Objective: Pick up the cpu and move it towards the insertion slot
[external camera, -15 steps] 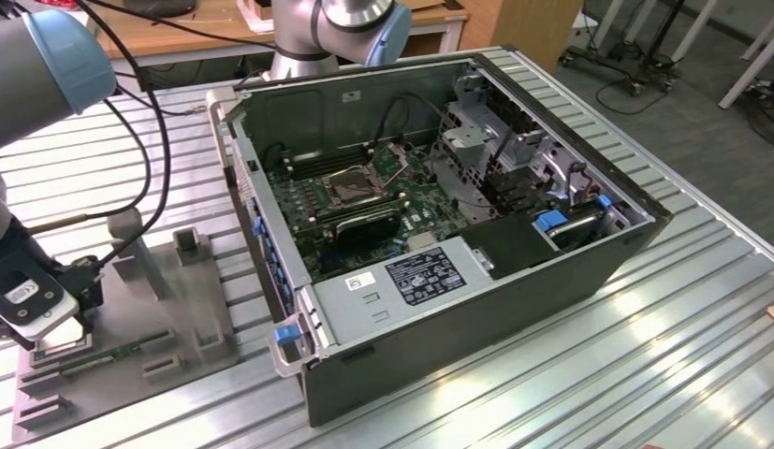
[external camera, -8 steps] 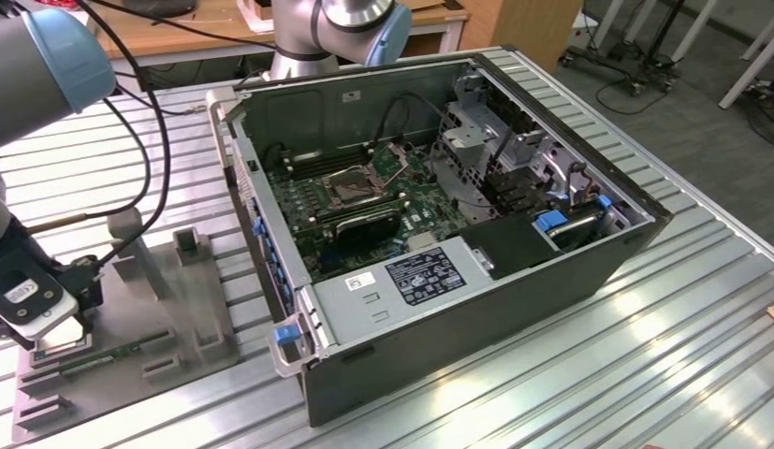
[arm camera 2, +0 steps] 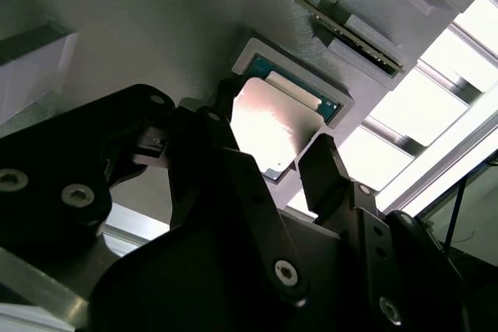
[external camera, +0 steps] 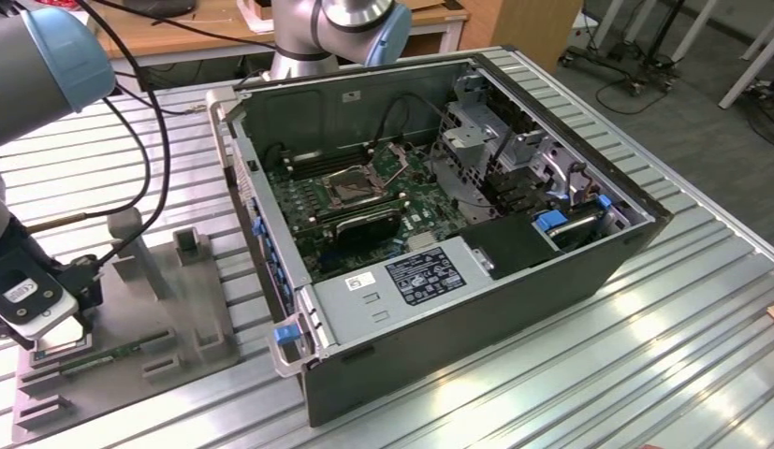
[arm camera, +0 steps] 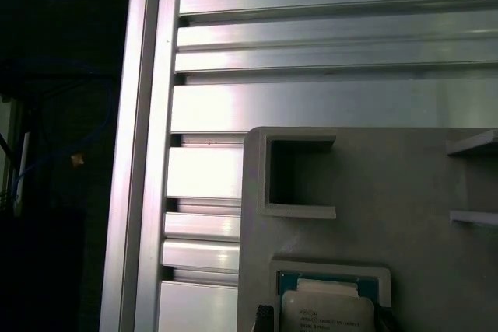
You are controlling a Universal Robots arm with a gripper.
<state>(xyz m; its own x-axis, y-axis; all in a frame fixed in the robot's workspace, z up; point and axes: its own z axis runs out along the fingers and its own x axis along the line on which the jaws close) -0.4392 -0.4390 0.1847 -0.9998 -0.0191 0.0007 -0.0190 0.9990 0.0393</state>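
Observation:
The cpu (arm camera 2: 268,122) is a flat chip with a pale shiny top. It lies in the square recess of a grey plastic tray (arm camera 2: 140,29), and in the first wrist view the cpu (arm camera: 327,312) also sits in that recess. My gripper (arm camera 2: 272,126) is low over it and open, with one black finger on each side of the chip and a thin gap at each edge. In the exterior view my gripper (external camera: 43,341) hangs over the tray (external camera: 174,309) at the exterior view's left. The insertion slot (external camera: 357,187) is on the green motherboard (external camera: 418,220) inside the open computer case.
The computer case (external camera: 487,281) lies open on a ribbed aluminium table (external camera: 636,355). A long green memory stick (external camera: 106,355) rests in the tray beside my gripper. Upright grey posts (external camera: 187,245) rise from the tray. Black cables (external camera: 150,159) trail from the arm.

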